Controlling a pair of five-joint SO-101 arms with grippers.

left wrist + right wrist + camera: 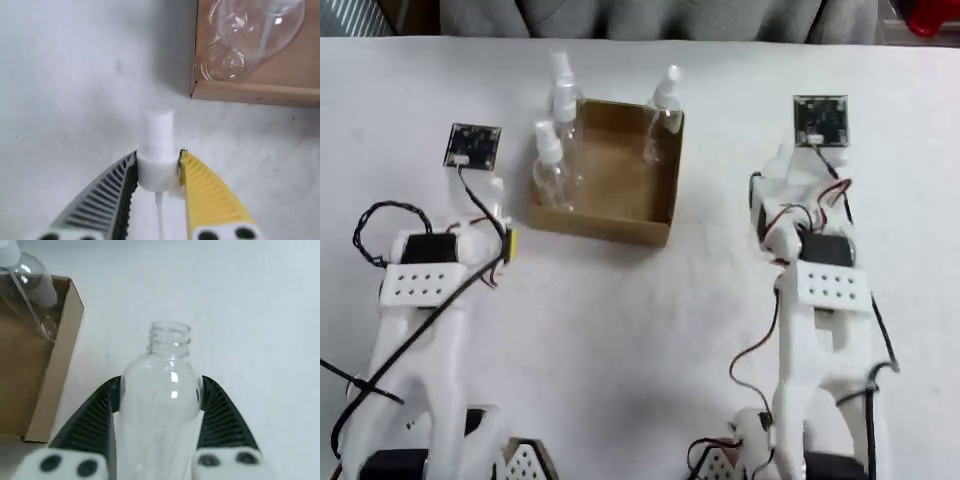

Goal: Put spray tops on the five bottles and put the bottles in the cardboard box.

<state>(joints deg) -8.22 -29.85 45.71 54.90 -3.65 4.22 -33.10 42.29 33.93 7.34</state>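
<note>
My left gripper point(157, 161) is shut on a white spray top point(156, 145), held just above the white table with its dip tube running back between the fingers. It sits a little short of the cardboard box point(250, 92). My right gripper point(160, 387) is shut on a clear bottle point(162, 385) whose threaded neck is bare. In the high view the box point(610, 225) lies at centre back, the left arm point(480, 190) to its left and the right arm point(785, 185) to its right. Bottles with spray tops point(552, 165) point(663, 112) stand inside the box.
The box's near corner point(60, 355) lies off to one side of the held bottle, with a topped bottle point(30, 282) inside. Bare white table point(640, 320) stretches between the two arms. Loose cables point(375, 225) hang by both arms.
</note>
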